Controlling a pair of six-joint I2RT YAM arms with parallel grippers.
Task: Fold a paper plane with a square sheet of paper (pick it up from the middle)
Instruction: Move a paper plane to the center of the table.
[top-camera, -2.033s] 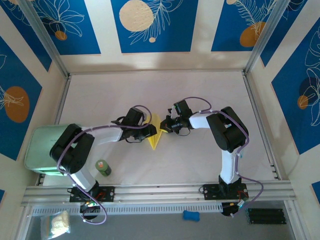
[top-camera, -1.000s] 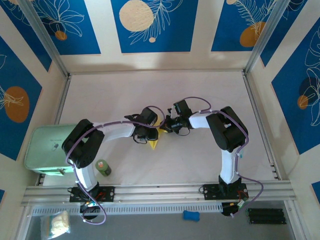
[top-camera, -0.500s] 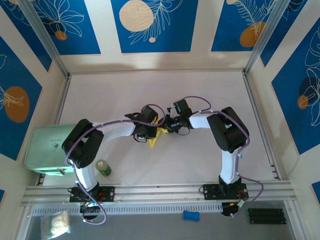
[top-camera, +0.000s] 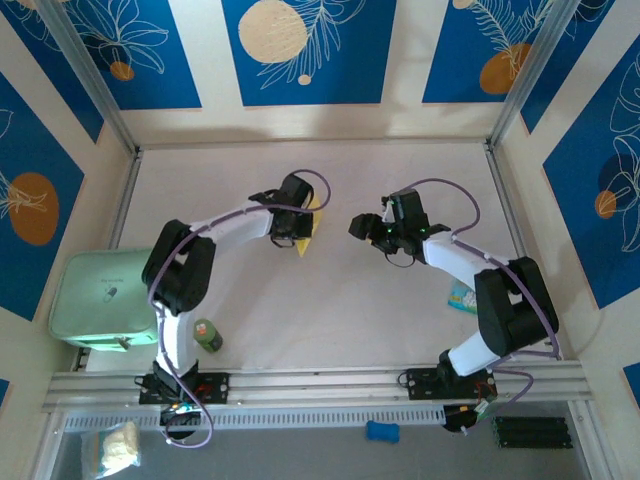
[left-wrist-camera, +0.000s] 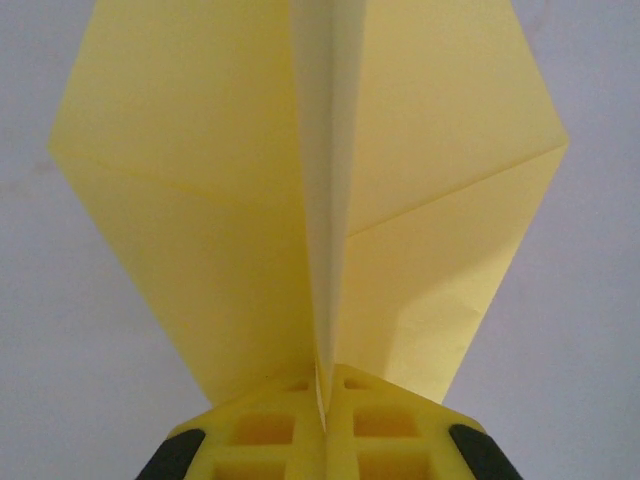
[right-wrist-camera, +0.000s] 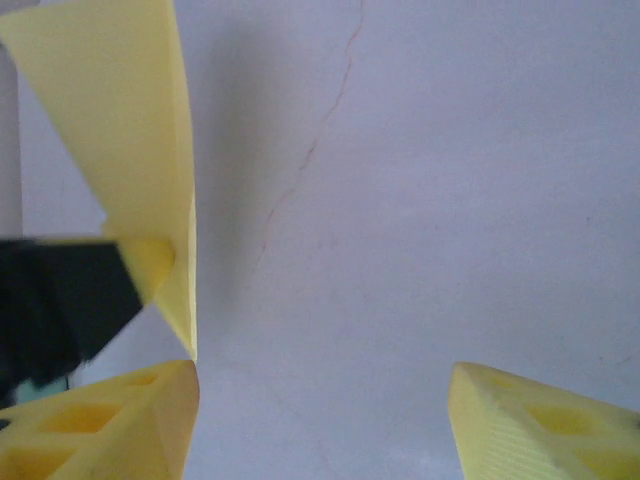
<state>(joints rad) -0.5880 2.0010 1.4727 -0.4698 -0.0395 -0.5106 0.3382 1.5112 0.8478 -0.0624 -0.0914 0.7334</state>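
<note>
Okay, I'm gripping the flimsy, featherlight paper plane (left-wrist-camera: 200, 200) along its stiffer centre crease (left-wrist-camera: 318, 250) with my left pincer (left-wrist-camera: 322, 405) clamped tight, while my right pincer (right-wrist-camera: 320, 400) is hovering apart, empty.

Shut the left claw (left-wrist-camera: 322, 405) on the centre crease of the small pale-yellow paper plane (left-wrist-camera: 400, 220). Carried that kite-shaped dart up the pale counter (top-camera: 330, 320), away from the arm bases, from the middle to a spot farther back and a little left. Stretched the left arm forward to reach there. Let go with the right claw (top-camera: 360, 226), spread its yellow fingers (right-wrist-camera: 130, 420) wide and drew back to the right, well apart from the plane. Swung the right elbow outward and nearer the bases, uncovering a small blue-green packet (top-camera: 462, 297) near the counter's right edge.
</note>
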